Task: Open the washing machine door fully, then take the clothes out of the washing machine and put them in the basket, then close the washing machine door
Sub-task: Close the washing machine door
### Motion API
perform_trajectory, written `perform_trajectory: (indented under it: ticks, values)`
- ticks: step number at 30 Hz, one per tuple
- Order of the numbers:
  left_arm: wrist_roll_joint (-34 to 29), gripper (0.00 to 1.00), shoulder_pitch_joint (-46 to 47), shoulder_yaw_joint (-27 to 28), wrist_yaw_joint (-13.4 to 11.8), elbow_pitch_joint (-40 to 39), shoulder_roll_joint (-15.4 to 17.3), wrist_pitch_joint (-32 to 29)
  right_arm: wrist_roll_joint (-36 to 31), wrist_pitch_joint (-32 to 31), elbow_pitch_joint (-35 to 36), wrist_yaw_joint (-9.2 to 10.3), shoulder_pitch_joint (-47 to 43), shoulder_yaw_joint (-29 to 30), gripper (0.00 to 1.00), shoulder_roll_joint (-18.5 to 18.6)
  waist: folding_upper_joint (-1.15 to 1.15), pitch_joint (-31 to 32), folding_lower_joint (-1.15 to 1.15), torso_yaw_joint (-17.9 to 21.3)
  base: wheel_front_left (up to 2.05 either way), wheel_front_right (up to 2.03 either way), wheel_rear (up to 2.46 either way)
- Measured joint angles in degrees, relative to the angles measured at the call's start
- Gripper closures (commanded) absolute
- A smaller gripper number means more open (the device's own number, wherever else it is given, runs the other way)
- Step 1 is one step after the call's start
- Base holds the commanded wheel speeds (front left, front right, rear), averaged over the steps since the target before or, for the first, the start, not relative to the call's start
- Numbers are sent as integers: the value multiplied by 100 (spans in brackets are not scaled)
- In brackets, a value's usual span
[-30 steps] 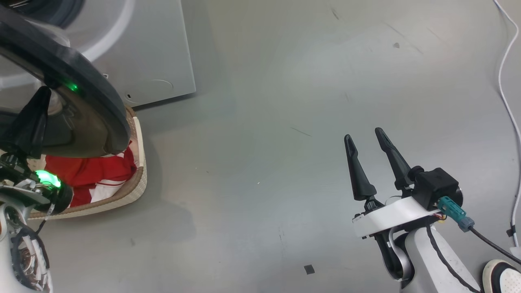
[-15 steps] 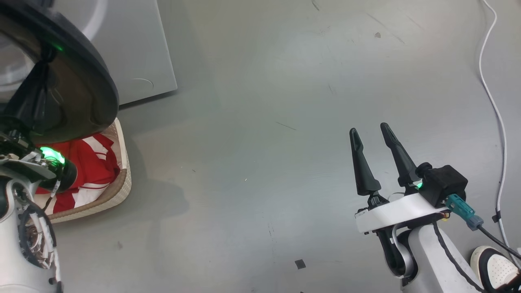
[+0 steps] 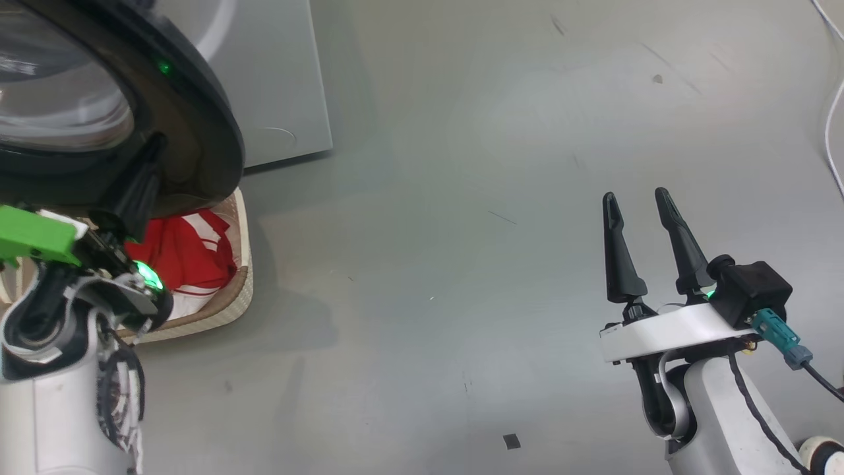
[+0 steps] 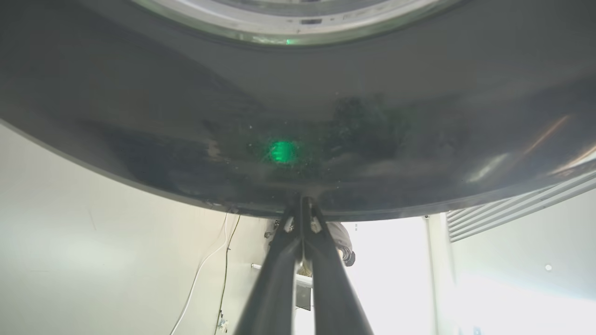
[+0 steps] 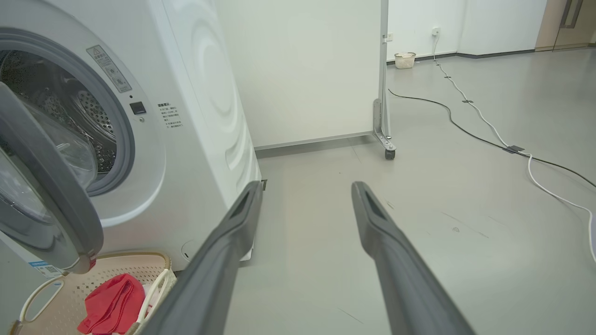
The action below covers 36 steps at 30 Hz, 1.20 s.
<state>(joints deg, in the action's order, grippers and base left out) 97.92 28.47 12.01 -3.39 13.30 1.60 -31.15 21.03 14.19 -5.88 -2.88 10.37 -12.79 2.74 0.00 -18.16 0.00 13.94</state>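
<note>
The washing machine door (image 3: pixel 198 119) hangs partly swung over the basket (image 3: pixel 237 300), which holds the red clothes (image 3: pixel 188 254). My left gripper (image 3: pixel 153 145) is shut, its tips pressed against the door's glossy black rim (image 4: pixel 372 116); in the left wrist view the left gripper (image 4: pixel 301 201) holds nothing. The right gripper (image 3: pixel 634 194) stands open over bare floor, well to the right. From the right wrist, the right gripper (image 5: pixel 306 185) looks at the washing machine (image 5: pixel 195 93), its door (image 5: pixel 51 172), the basket (image 5: pixel 116 267) and the clothes (image 5: pixel 111 302).
The machine's white body (image 3: pixel 277 79) stands at the upper left. A white cable (image 3: pixel 832 119) runs along the right edge and a white shoe (image 3: pixel 821 452) is at the lower right. A wheeled white panel (image 5: pixel 382 93) and floor cables (image 5: pixel 489 125) lie beyond.
The head camera has shifted. The door has swung nearer the machine's front with my shut left gripper against its rim. The right gripper stays open.
</note>
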Motion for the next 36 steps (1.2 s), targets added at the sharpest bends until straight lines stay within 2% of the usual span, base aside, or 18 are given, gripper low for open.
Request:
perform_trajectory:
  ticks: [8, 12, 18, 22, 27, 32, 36]
  values:
    - [-890, 100, -700, -579, 631, 73, 66, -21, -70, 0, 12, -8, -14, 191, 0, 3, 0, 218, 0, -430, 0, 0, 0]
    - [-1644, 100, -886, -803, 955, 13, 364, 200, -96, 0, 21, -21, -35, 309, 0, 45, 0, 330, 0, -687, 0, 0, 0]
    - [-2943, 100, -1134, -983, 1029, -169, 844, 888, -169, 3, 55, -57, -73, 399, 0, 111, 0, 488, 0, -1097, 0, 0, 0]
    - [-3401, 100, -1296, -1048, 1031, -304, 877, 1382, -210, 9, 65, -58, -146, 430, 0, 113, 0, 592, 0, -1349, 0, 0, 0]
    - [-4235, 100, -1588, -1227, 1033, -419, 1118, 2042, -259, 30, 65, -110, -161, 423, 0, 113, 0, 735, 0, -1600, 0, 0, 0]
    - [-4759, 100, -1825, -1517, 1033, -706, 1217, 2663, -261, 31, 64, -122, -193, 399, 0, 110, 0, 873, 0, -1746, 0, 0, 0]
    - [-5255, 100, -1981, -1807, 1033, -878, 1415, 3163, -302, 31, 64, -158, -248, 385, 0, 107, 0, 927, 0, -1796, 0, 0, 0]
